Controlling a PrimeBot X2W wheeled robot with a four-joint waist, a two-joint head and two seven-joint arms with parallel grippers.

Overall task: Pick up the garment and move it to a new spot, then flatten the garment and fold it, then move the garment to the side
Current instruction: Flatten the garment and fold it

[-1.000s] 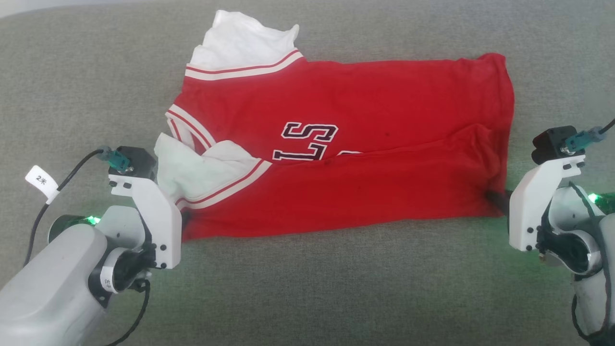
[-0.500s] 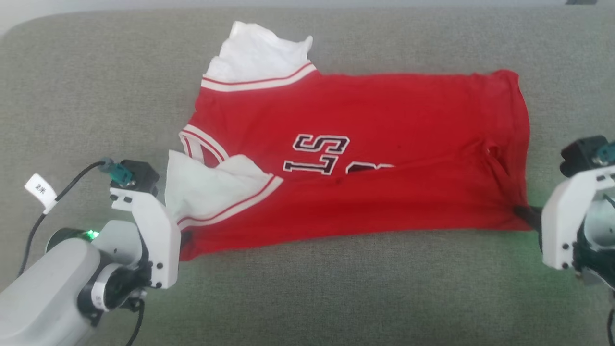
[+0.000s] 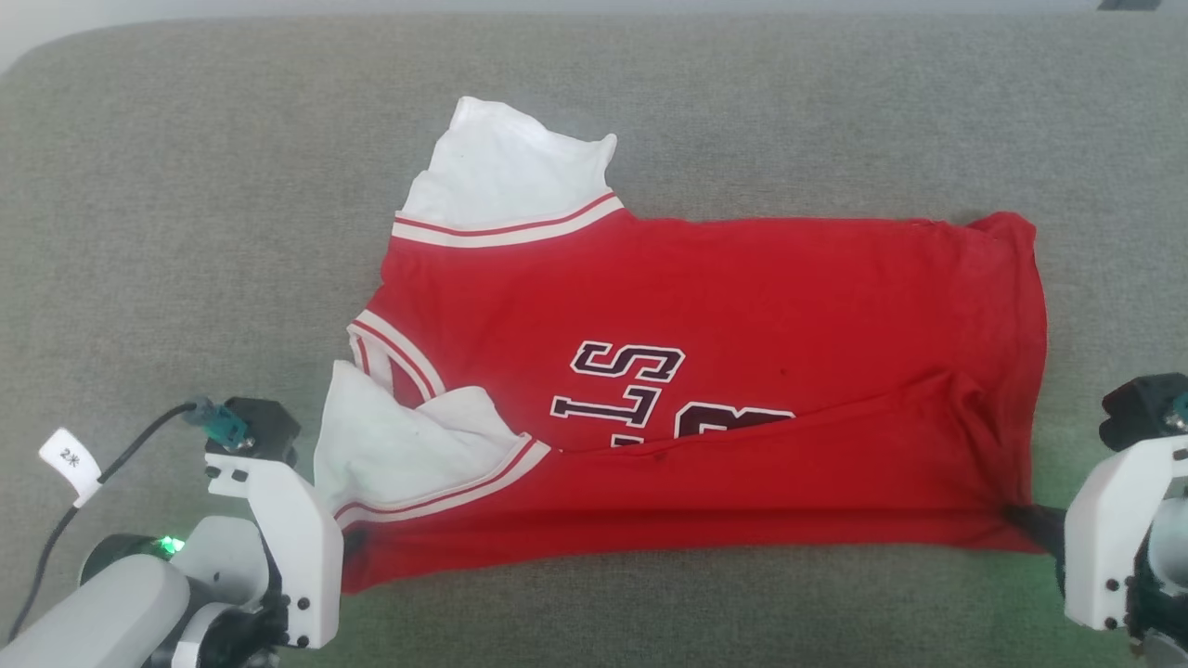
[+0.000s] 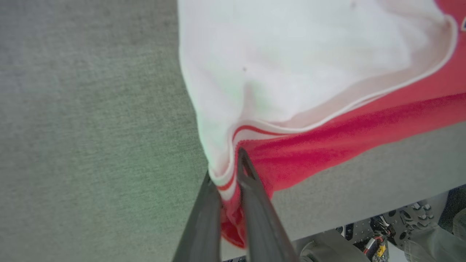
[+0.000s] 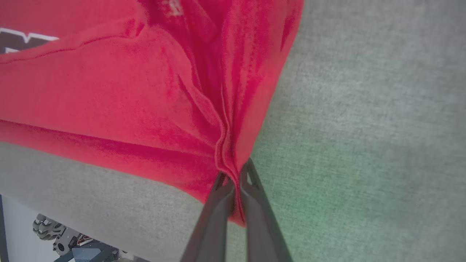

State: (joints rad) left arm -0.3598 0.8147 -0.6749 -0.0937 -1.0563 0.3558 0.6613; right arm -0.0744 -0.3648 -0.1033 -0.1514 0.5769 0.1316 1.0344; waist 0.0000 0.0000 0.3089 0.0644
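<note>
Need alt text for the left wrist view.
The left hand is shut on a corner of the red garment, beside its bunched white sleeve. A grey fabric surface lies beneath.
</note>
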